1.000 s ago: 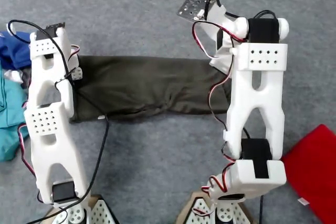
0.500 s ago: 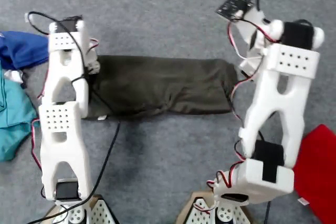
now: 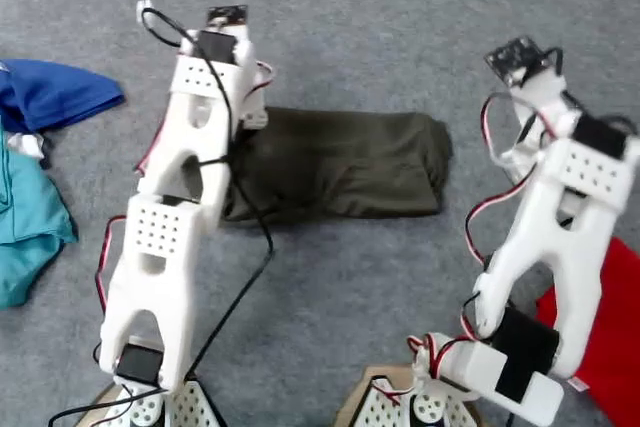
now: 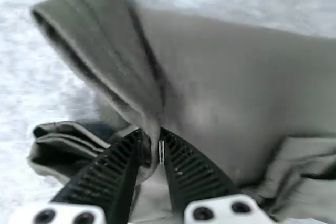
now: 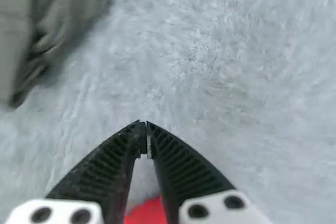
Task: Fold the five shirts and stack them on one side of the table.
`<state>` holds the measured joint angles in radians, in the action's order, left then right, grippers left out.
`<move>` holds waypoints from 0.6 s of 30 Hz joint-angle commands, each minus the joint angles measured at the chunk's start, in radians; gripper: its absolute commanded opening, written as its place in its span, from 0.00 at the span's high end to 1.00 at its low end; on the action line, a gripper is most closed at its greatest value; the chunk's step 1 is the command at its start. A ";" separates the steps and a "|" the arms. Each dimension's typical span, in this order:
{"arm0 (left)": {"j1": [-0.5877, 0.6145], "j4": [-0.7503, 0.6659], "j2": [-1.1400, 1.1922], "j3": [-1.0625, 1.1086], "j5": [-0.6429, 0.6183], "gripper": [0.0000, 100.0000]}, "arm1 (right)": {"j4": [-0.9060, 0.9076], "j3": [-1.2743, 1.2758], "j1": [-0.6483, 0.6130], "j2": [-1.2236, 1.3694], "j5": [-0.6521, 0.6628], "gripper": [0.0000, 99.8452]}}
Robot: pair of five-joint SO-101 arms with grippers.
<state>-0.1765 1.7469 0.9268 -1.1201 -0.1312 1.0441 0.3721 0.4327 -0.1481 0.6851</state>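
High view: the olive shirt (image 3: 350, 162) lies as a folded band in the middle of the grey table (image 3: 350, 27). The left gripper (image 3: 243, 117) is at the shirt's left end. The right arm (image 3: 560, 217) stands to the right of the shirt, apart from it. At the left edge lies a crumpled blue shirt (image 3: 55, 97), with a teal shirt (image 3: 25, 222) nearer. A red shirt (image 3: 600, 337) lies at the near right, partly under the right arm. A small white label (image 3: 576, 384) sits at the red shirt's near edge, its print too small to read.

Left wrist view: the left gripper (image 4: 152, 142) is clamped on a raised ridge of the olive shirt (image 4: 226, 87), with cloth pinched between its black ribbed fingers (image 4: 115, 171). Layered folded edges lie just beside it.

Right wrist view: the right gripper (image 5: 143, 129) is closed and holds nothing, over the bare table (image 5: 236, 66). The end of the olive shirt (image 5: 37, 19) lies well apart from it.
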 commanded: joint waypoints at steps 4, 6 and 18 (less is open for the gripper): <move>-0.064 0.012 -0.039 -0.092 -0.012 0.98 | -0.453 0.211 0.001 0.127 -0.290 1.00; -0.072 0.012 -0.039 -0.124 -0.012 0.98 | -0.489 0.186 0.001 0.202 -0.341 1.00; -0.233 0.012 -0.039 -0.259 -0.038 0.98 | -0.422 -0.013 0.105 0.358 -0.351 1.00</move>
<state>-0.3575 1.7484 0.9268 -1.3272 -0.1603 0.6222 0.4120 0.5079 0.2079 0.3414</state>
